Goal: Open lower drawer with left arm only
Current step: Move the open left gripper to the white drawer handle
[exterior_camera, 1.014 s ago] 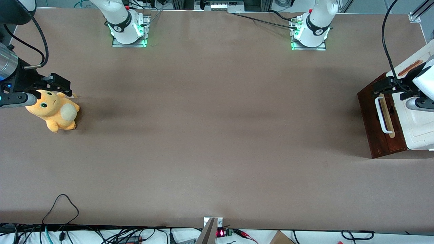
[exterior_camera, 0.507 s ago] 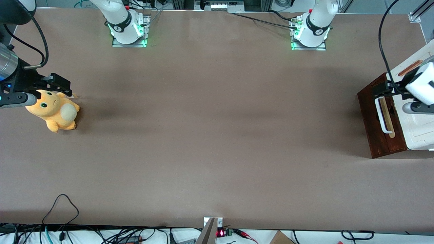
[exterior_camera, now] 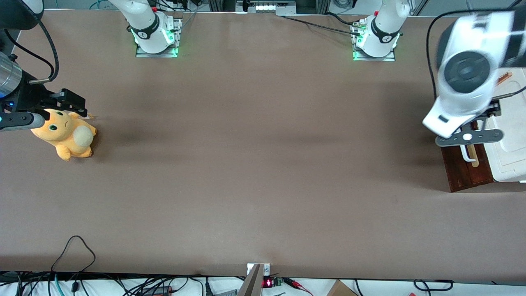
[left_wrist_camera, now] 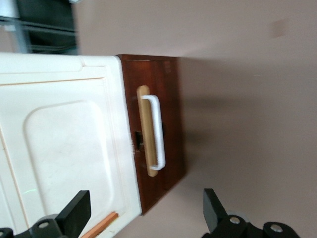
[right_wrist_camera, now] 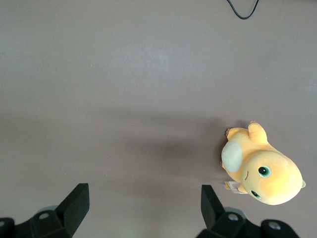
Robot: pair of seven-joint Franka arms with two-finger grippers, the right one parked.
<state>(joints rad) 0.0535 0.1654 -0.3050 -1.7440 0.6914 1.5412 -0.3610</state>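
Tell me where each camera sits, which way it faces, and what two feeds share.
Front view: above the table edge, looking down at the table, both arm bases, the left arm over the lower drawer.
Left wrist view: on the left arm, facing down at the lower drawer; open gripper above it, holding nothing.
Right wrist view: facing down at the plush toy.
Shared: drawer in front and left wrist; toy in front and right wrist.

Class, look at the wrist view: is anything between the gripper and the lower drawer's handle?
Nothing visible. The gripper hangs open above the lower drawer, and the white handle shows in full with only air between.
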